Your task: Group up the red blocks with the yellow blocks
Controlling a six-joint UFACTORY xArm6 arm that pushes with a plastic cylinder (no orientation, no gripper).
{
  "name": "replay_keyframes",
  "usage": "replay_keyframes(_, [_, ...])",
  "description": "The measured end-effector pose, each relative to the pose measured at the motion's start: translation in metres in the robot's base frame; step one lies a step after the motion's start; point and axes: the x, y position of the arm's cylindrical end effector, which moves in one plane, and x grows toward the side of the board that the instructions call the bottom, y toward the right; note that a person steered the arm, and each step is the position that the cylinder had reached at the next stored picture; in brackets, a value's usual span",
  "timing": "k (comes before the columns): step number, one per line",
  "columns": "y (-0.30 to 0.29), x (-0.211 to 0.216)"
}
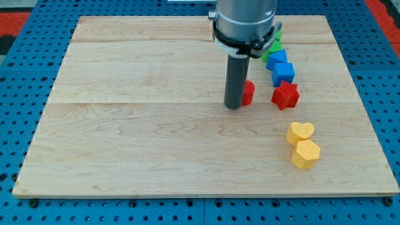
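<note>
My tip (pixel 234 106) rests on the board just left of a small red block (pixel 249 92), touching or nearly touching it; the rod hides the left part of that block. A red star-shaped block (pixel 285 95) lies to the right of it. A yellow heart-shaped block (pixel 300 132) and a yellow hexagonal block (pixel 305 154) sit together at the view's lower right, below the red star.
Two blue blocks (pixel 277 59) (pixel 284 73) and green blocks (pixel 273 45) form a line above the red star, partly hidden by the arm. The wooden board (pixel 137 125) lies on a blue perforated table (pixel 19 75).
</note>
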Motion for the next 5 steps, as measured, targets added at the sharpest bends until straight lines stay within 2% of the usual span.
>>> replay_keyframes(1, [0.015,-0.02])
replay_keyframes(3, [0.006,0.113])
replay_keyframes(4, [0.095,0.165])
replay_keyframes(5, [0.125,0.18])
